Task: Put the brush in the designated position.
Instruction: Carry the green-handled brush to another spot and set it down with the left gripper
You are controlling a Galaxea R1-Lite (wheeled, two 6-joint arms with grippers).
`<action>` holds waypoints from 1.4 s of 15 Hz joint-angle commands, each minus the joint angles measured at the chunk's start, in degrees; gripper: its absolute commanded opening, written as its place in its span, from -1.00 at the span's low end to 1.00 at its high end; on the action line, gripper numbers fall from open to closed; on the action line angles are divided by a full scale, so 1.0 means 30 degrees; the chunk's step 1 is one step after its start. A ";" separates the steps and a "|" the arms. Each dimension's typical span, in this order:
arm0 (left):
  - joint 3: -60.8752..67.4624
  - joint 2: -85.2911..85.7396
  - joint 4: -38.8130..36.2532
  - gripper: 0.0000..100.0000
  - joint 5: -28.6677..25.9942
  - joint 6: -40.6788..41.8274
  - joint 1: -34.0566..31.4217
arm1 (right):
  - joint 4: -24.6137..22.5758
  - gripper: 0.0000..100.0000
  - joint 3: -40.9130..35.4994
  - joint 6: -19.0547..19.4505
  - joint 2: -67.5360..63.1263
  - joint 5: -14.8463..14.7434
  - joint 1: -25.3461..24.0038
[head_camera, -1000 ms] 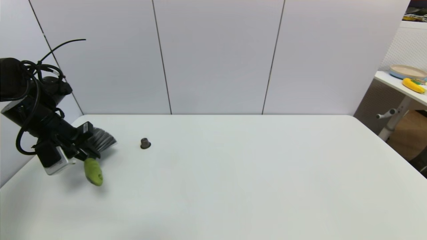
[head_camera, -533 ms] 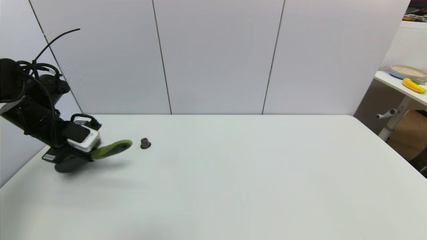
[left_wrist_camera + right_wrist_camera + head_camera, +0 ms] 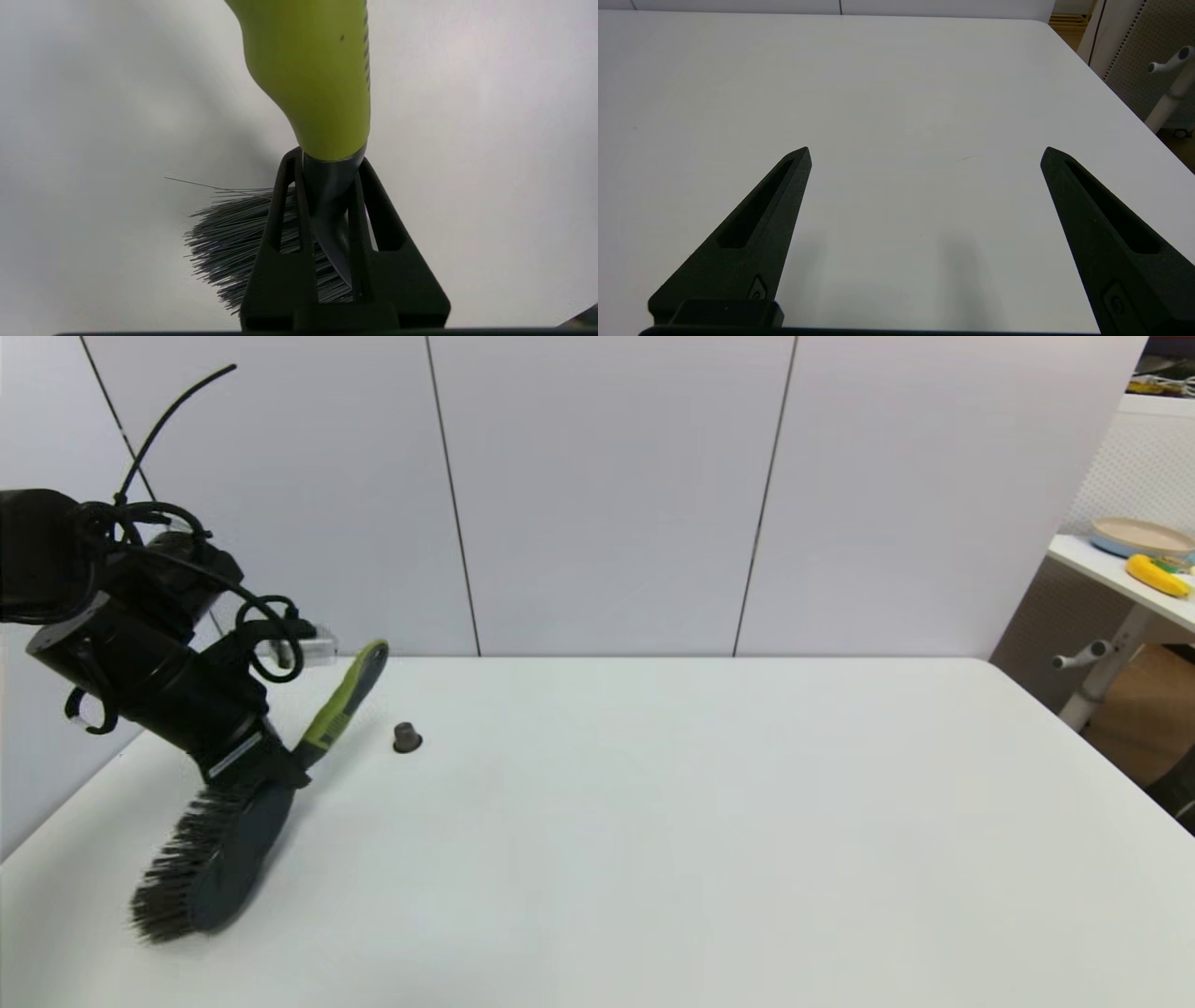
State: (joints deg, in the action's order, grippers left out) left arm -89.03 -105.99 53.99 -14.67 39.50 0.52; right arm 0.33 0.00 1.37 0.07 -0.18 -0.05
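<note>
My left gripper is shut on the brush at the neck between head and handle, above the table's left side. The lime-green handle points up and away towards the wall; the dark grey head with its bristles hangs low near the table's front left. In the left wrist view the two fingers clamp the dark neck, with the green handle beyond them and bristles spreading to one side. My right gripper is open over bare table and does not show in the head view.
A small dark brown cap-like object stands on the white table just right of the brush handle. White wall panels close the back. A side table with a plate and a yellow item is off to the far right.
The left wrist has kept rotating with the brush: the handle swung from pointing right to up and away, and the head with its bristles came down towards the front left.
</note>
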 commanded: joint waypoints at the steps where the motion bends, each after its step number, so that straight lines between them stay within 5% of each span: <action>1: -0.0558 0.0289 -0.0273 -1.00 0.6910 -0.8654 0.1114 | 0.0007 1.00 -0.0029 0.0014 -0.0024 0.0002 -0.0013; 7: -0.0324 0.0026 0.0577 -1.00 0.8258 -0.8625 0.1085 | 0.0007 1.00 -0.0029 0.0014 -0.0024 0.0002 -0.0013; 14: -0.0939 -0.1556 0.0137 -1.00 0.8258 -0.4142 0.0997 | 0.0007 1.00 -0.0029 0.0014 -0.0024 0.0002 -0.0013; 21: -0.5773 -0.4955 0.0841 -1.00 0.8082 -0.4318 0.1085 | 0.0007 1.00 -0.0029 0.0014 -0.0024 0.0002 -0.0013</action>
State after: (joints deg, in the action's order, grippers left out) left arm -102.23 -116.13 55.76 9.56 26.54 3.77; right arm 0.33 0.00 1.38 0.07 -0.18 -0.07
